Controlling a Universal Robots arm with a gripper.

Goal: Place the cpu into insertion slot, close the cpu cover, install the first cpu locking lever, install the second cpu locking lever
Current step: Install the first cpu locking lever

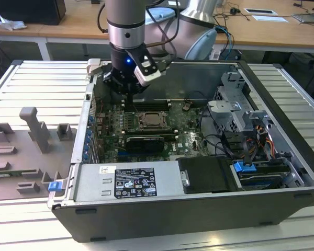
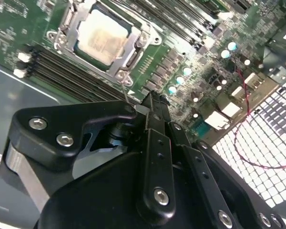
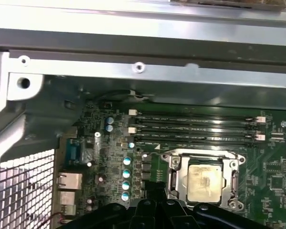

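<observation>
Open computer case (image 1: 199, 209) | cpu (image 3: 205, 183) flat, face-up in insertion slot (image 3: 234, 179) | gripper (image 2: 152, 98) pinched together, empty

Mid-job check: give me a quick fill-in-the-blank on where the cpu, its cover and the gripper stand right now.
1. The cpu sits inside the ____.
2. The cpu cover lies ____ around the chip's face, not raised.
3. The gripper hangs over the ____ circuit board.
4. The gripper carries ____.

Missing words: insertion slot; closed; green; nothing.
</observation>
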